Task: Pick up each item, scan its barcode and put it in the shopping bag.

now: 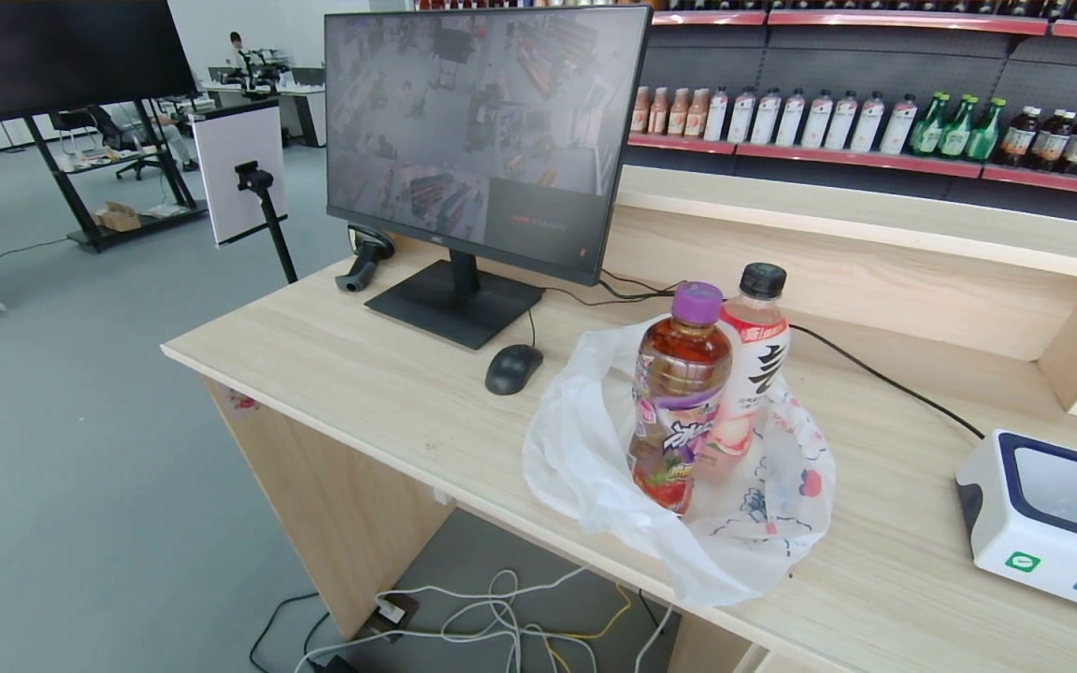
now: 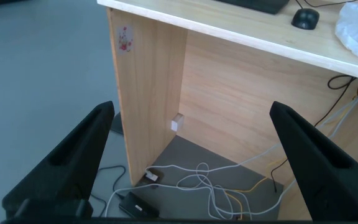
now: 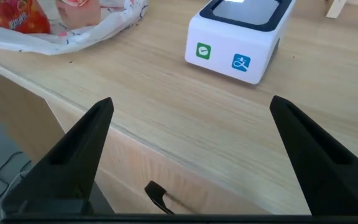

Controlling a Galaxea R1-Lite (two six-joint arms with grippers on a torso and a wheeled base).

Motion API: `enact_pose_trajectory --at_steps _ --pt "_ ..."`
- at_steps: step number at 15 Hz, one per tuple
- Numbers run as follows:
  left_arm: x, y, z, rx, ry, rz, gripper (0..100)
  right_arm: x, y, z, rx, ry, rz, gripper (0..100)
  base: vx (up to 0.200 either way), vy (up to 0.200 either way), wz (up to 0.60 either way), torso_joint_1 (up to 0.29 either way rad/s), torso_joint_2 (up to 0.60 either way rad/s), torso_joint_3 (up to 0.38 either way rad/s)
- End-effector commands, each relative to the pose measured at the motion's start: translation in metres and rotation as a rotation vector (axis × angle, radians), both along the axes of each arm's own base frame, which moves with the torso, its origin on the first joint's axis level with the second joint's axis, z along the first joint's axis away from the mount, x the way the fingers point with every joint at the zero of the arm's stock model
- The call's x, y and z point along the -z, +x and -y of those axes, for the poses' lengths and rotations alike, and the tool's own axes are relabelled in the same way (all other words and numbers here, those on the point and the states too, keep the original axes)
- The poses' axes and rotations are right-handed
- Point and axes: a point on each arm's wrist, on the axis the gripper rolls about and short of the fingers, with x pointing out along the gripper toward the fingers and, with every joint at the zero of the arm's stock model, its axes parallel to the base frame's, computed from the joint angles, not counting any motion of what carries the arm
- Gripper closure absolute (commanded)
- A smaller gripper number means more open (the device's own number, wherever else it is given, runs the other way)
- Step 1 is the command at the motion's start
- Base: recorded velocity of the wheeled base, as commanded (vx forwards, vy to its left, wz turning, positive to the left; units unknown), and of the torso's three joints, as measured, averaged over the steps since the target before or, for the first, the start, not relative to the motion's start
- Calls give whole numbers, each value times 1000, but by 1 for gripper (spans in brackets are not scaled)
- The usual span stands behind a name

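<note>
Left gripper (image 2: 191, 107): fingers spread wide, empty, low below the shopping bag (image 1: 585, 449).
Shopping bag: on the desk (image 1: 361, 374), mouth open.
Purple-capped bottle (image 1: 679, 402): upright in the bag, base veiled by plastic.
Black-capped bottle (image 1: 761, 350): in the bag just behind, partly hidden.
Scanner (image 1: 1053, 514): right of the bag, far edge cropped.
Right gripper (image 3: 191, 101): spread, empty, right of the bag.

The left gripper (image 2: 191, 109) stands with its two dark fingers (image 2: 73, 162) spread wide, one either side of gaping jaws, and the right gripper (image 3: 191, 102) is posed alike, its tapered fingers (image 3: 316, 162) splayed just as far apart.
</note>
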Motion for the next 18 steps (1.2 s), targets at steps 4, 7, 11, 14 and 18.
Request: enact_pose_trajectory --at_steps 4,7,11,14,18 --pt "0 0 0 0 0 0 0 0 -1 0 3 3 11 0 -150 0 0 7 4 1" --pt "0 0 0 0 0 0 0 0 -1 0 3 3 11 0 -200 0 0 -1 -1 -1" --pt "0 0 0 0 0 0 0 0 -1 0 3 22 11 0 0 0 -300 -5 0 2" --pt "0 0 0 0 0 0 0 0 -1 0 1 30 11 0 0 0 -600 17 2 2" --pt "0 0 0 0 0 -1 0 1 -1 0 1 37 9 0 0 0 -600 5 2 2"
